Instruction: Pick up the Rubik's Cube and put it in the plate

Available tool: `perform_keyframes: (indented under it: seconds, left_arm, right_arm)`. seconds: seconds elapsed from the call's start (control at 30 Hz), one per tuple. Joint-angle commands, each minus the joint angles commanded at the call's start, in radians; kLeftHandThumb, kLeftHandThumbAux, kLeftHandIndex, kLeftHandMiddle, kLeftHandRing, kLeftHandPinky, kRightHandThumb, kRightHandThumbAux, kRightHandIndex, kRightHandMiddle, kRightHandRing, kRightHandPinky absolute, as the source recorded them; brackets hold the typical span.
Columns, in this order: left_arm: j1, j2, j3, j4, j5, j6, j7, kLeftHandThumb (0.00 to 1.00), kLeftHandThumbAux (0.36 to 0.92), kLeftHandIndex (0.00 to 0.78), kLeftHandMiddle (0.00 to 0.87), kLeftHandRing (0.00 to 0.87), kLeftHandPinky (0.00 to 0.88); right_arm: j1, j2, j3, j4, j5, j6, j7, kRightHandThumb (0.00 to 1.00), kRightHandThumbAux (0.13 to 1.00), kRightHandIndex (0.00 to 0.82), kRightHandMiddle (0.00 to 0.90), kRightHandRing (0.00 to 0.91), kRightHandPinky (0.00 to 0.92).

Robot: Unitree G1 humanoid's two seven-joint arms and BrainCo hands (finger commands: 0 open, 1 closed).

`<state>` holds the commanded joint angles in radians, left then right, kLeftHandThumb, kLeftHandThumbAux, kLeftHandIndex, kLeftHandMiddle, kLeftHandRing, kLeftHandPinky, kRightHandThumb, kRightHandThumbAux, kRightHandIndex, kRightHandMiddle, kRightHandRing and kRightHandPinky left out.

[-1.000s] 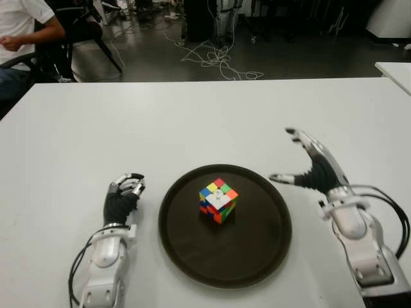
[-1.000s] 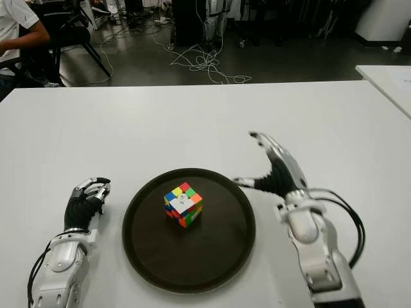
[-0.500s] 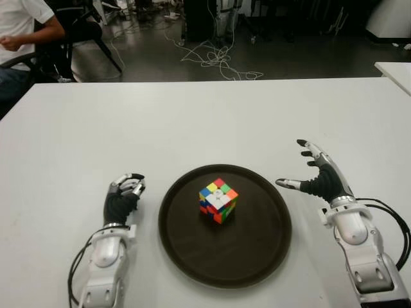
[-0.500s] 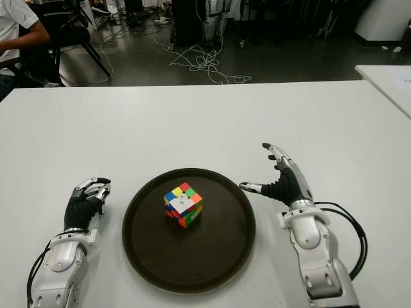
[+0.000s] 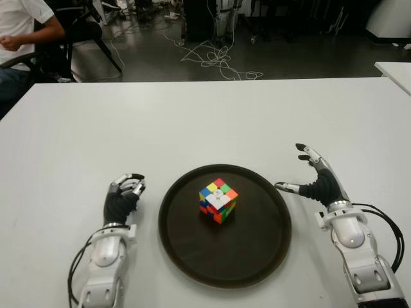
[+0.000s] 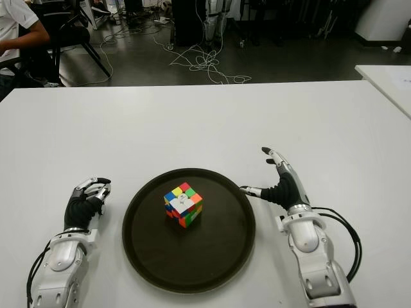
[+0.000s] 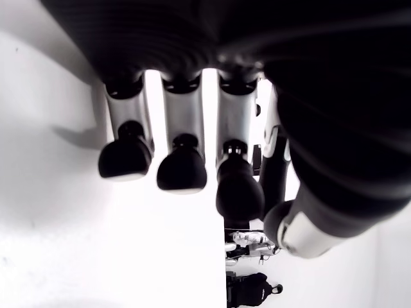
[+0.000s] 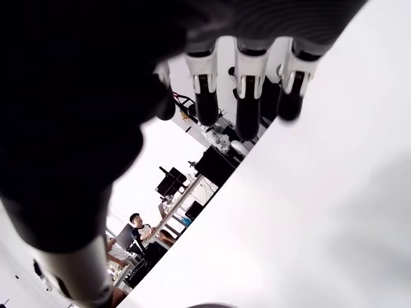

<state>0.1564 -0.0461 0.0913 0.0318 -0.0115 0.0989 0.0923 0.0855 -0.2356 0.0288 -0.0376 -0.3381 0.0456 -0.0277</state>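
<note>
A multicoloured Rubik's Cube sits a little behind the middle of a round dark plate near the table's front edge. My right hand is just right of the plate's rim, low over the table, fingers spread and holding nothing; its thumb points toward the rim. My left hand shows left of the plate with fingers curled and nothing in them. The right wrist view shows straight fingers over bare table. The left wrist view shows bent fingers over bare table.
The white table stretches far behind the plate. A person sits on a chair beyond the far left corner. Cables lie on the dark floor behind. Another white table's corner shows at the right.
My right hand has drawn back from a raised reach beside the plate and come down toward me, ending low at the plate's right rim. The cube and left hand have not moved.
</note>
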Motion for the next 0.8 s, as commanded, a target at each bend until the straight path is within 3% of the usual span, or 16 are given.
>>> perform_keyframes:
  seconds: [0.33,0.8]
  left_arm:
    - [-0.001,0.000,0.000,-0.007,-0.005,0.018,-0.002,0.711,0.704,0.444,0.821,0.827,0.822]
    - [-0.003,-0.004,0.007,-0.004,-0.009,0.012,0.003,0.712,0.703,0.444,0.822,0.828,0.819]
  right_arm:
    - [0.003,-0.009,0.002,0.075,0.007,-0.093,-0.003,0.000,0.806,0.117,0.151,0.152,0.149]
    - [0.004,-0.007,0.022,0.102,-0.031,-0.114,-0.023,0.000,0.801,0.145,0.162,0.154,0.156]
